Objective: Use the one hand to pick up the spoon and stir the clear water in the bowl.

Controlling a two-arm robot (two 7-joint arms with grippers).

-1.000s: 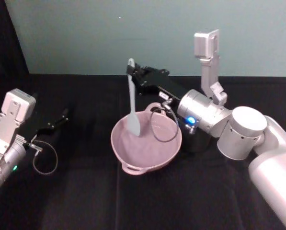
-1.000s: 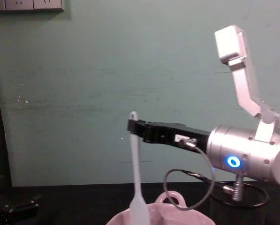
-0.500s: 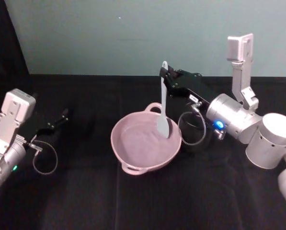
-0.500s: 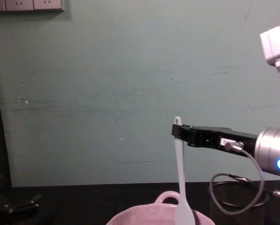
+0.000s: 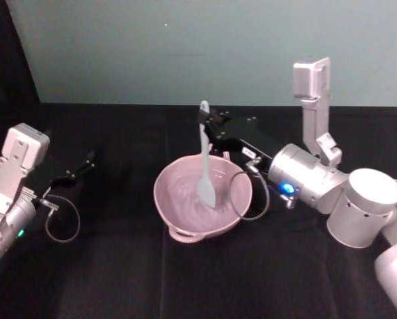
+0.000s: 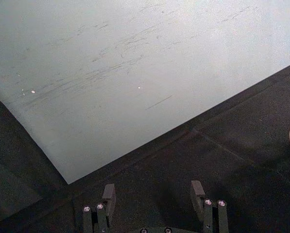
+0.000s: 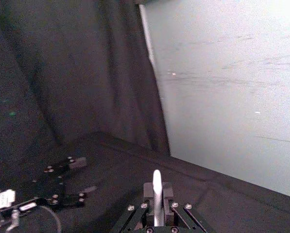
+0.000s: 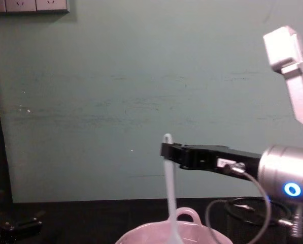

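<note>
1. The right gripper [image 5: 205, 123] reaches in from the right, above the far rim of the bowl [image 5: 162, 197]. Its slim black fingers are clamped on the spoon [image 5: 203, 163] near the top of the handle.
2. In the right wrist view the gripper [image 7: 156, 192] pinches the white handle [image 7: 156, 187] from both sides. No gap shows between the fingers and the plastic.
3. The spoon hangs nearly upright, with the handle's end poking just above the fingers. Its blade is down inside the bowl, a little right of centre, with faint curved lines in the water around it. Whether the blade touches the bottom cannot be told.
4. In the chest view the gripper [image 8: 166, 151] lies level, and the spoon [image 8: 169, 193] drops straight into the pink bowl [image 8: 141, 236].
5. The bowl stands mid-table on the black cloth [image 5: 118, 279], one loop handle at its near rim.
6. The left gripper [image 5: 88, 160] rests at the left, well apart from the bowl. In the left wrist view its fingers [image 6: 108, 192] are spread wide and hold nothing.
</note>
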